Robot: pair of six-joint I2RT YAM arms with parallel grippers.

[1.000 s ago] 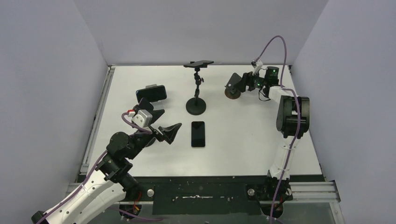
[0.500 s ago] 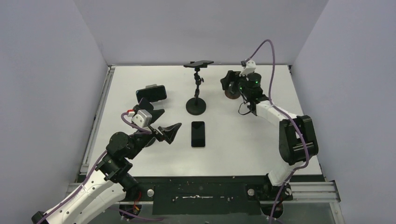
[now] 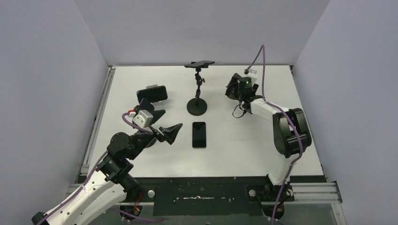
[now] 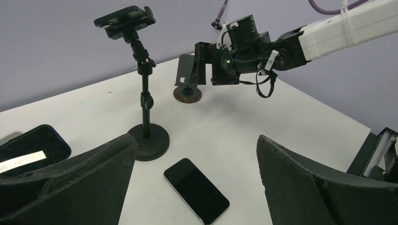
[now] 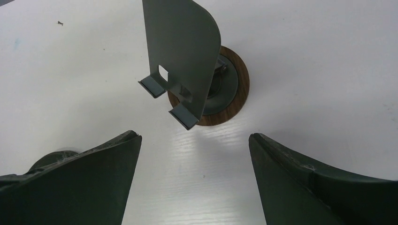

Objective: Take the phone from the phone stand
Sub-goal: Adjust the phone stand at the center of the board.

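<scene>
A black phone [image 3: 152, 93] sits sideways in a grey stand at the left; its edge shows in the left wrist view [image 4: 29, 149]. A second black phone [image 3: 199, 134] lies flat on the table, in front of my left gripper [image 4: 197, 140]. That gripper [image 3: 171, 132] is open and empty. My right gripper [image 3: 232, 89] is open and empty, just above an empty metal stand [image 5: 183, 51] with a round wooden base [image 5: 234, 101]. That stand also shows in the left wrist view [image 4: 186, 75].
A black tripod stand [image 3: 197, 106] with a clamp head [image 3: 199, 64] stands at the back middle; I cannot tell whether the clamp holds anything. Grey walls close the table on three sides. A metal rail [image 3: 96, 126] runs along the left edge.
My right wrist has swung left and tipped down over the metal stand, and its elbow has shifted. The left arm and both phones have not moved.
</scene>
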